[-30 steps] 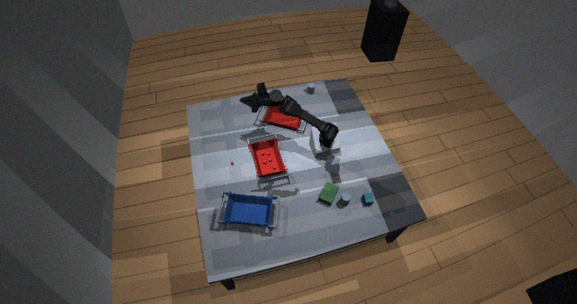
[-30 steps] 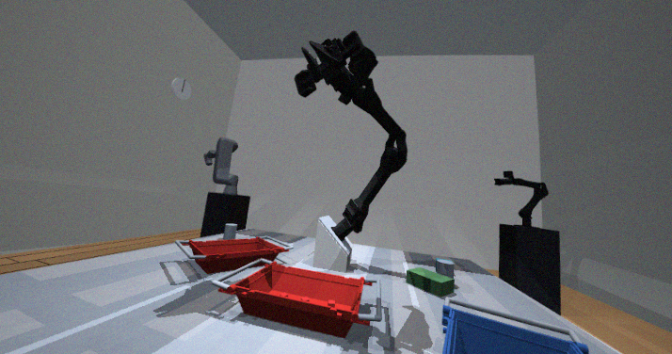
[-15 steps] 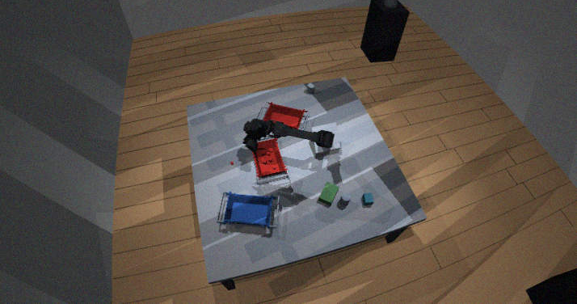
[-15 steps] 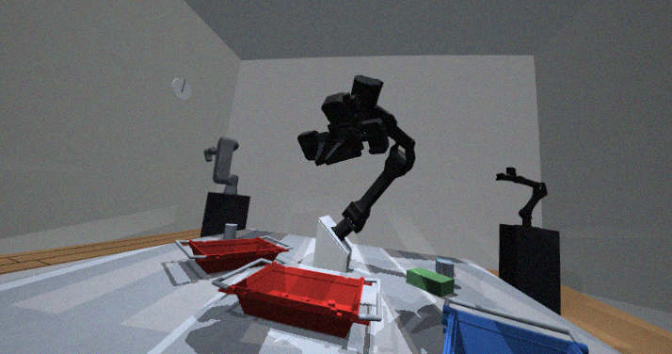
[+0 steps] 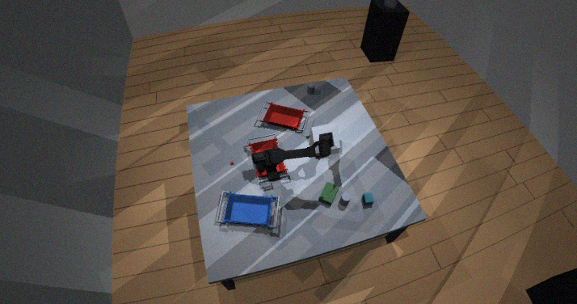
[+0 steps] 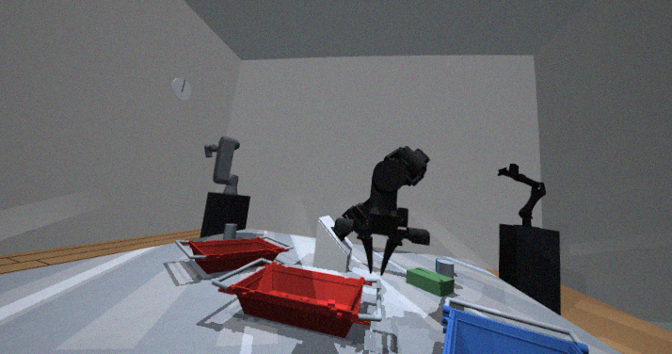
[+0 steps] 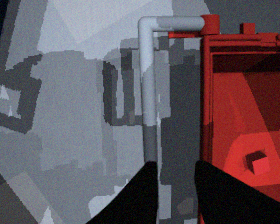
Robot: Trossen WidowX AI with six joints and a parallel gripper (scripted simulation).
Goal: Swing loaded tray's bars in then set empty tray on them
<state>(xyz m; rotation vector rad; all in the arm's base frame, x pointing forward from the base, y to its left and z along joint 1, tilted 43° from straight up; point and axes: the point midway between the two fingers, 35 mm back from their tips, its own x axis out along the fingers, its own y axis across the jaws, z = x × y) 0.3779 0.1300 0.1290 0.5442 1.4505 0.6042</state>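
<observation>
Item: my black parallel-jaw claw (image 7: pixel 176 183), fingers a narrow gap apart, gripping nothing.

Item: grey wire bar (image 7: pixel 149 76), swung out over the tray's end; long axis runs up the wrist frame, just left of the gap between my tips.

Item: loaded red plastic tray (image 7: pixel 247 123), right of frame, one small block visible.

Hidden: bar's lower run, behind my left finger; tray's far end is cut off.

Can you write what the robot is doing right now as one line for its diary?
phase: reaching wire bar | gripper: narrow gap, holding nothing, above bar | loaded red tray: bars out | empty red tray: on table
</observation>
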